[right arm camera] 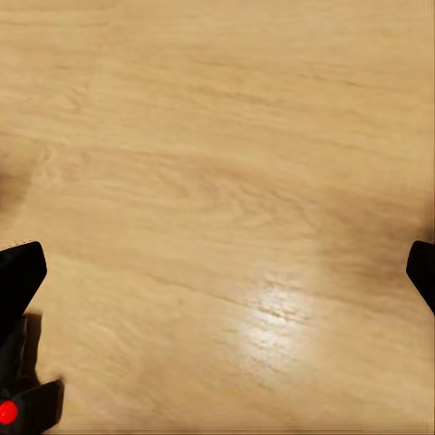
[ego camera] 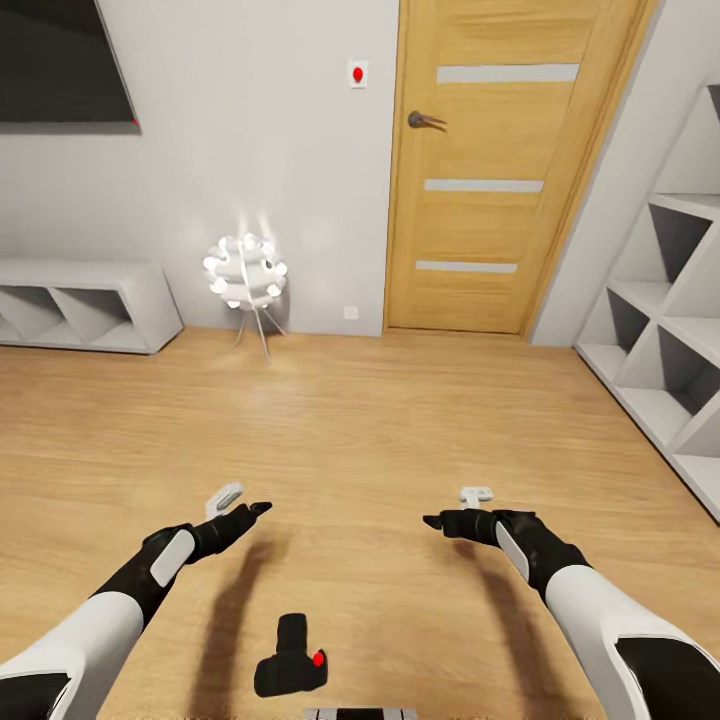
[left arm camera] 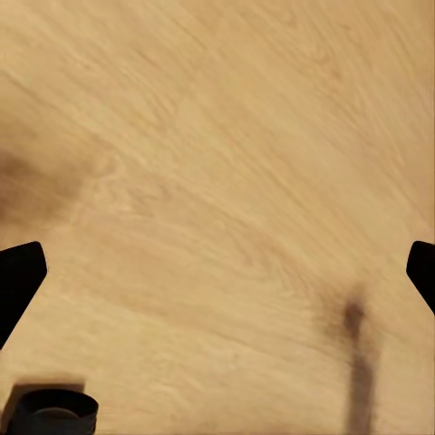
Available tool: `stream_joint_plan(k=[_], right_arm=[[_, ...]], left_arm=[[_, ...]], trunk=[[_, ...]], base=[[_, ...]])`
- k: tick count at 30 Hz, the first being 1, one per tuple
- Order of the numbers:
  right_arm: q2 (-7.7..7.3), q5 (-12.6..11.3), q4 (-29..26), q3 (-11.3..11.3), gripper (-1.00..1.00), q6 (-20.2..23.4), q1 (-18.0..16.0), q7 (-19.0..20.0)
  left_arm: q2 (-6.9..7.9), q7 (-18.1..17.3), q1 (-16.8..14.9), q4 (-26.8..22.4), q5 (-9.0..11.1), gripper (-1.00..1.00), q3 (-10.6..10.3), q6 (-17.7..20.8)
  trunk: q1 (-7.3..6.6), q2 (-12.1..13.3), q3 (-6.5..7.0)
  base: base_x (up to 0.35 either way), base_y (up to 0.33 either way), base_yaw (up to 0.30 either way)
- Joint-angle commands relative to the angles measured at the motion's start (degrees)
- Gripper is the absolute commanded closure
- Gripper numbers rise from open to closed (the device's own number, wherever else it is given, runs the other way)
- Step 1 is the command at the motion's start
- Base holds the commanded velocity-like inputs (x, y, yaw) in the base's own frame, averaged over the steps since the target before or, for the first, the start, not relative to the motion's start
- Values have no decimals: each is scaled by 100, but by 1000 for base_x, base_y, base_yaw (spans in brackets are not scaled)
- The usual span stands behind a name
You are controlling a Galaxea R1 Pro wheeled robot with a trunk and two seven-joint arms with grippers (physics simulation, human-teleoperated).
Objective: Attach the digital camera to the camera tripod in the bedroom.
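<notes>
At the far left a dark wall panel (ego camera: 60,60) is cut off by the frame edge, so its nature is hard to tell. Below it sits a low white cube shelf (ego camera: 85,305), also cropped. Next comes a spiky white floor lamp (ego camera: 246,272) on thin legs, glowing against the grey wall.

The left gripper (ego camera: 255,512) hovers over the light wood floor (ego camera: 360,420), its jaws released: in the left wrist view the two black fingertips (left arm camera: 20,276) stand far apart at opposite edges, with bare grained planks between them. A round black lens end of the digital camera (left arm camera: 53,412) is cropped at that view's edge, outside the jaws.

The digital camera (ego camera: 291,660) lies on the floor between the two arms, nearer the robot than either gripper: black, boxy, with a red dot on top and a protruding lens.

The right gripper (ego camera: 432,521) is likewise spread wide, nothing between its fingertips (right arm camera: 20,272); the camera's red-dotted corner peeks just beside one finger.

Beyond stand a wooden door (ego camera: 495,170) with pale strips and a metal handle, and white cube shelves (ego camera: 665,330) cropped at the right.
</notes>
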Motion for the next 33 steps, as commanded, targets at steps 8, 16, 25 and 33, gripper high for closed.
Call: stream_joint_plan(k=[8, 16, 25, 33], right_arm=[[-16, -41, -10, 21, -100, 127, -1, 32], [-24, -53, -10, 25, -100, 148, -1, 40], [-36, -60, -10, 23, -100, 162, -1, 298], [-39, -40, -10, 16, -100, 385, -1, 690]], left_arm=[[-1, -6, -2, -23, 43, -100, 20, 47], [1, -60, -4, -56, 52, -100, 22, 57], [4, -88, -3, -76, 59, -100, 26, 64], [13, -390, -5, -78, 66, -100, 21, 87]], trunk=[[19, -13, -183], [40, -24, -360], [63, -36, -559], [83, -46, -736]], base=[[0, 0, 0], [0, 0, 0], [0, 0, 0], [0, 0, 0]])
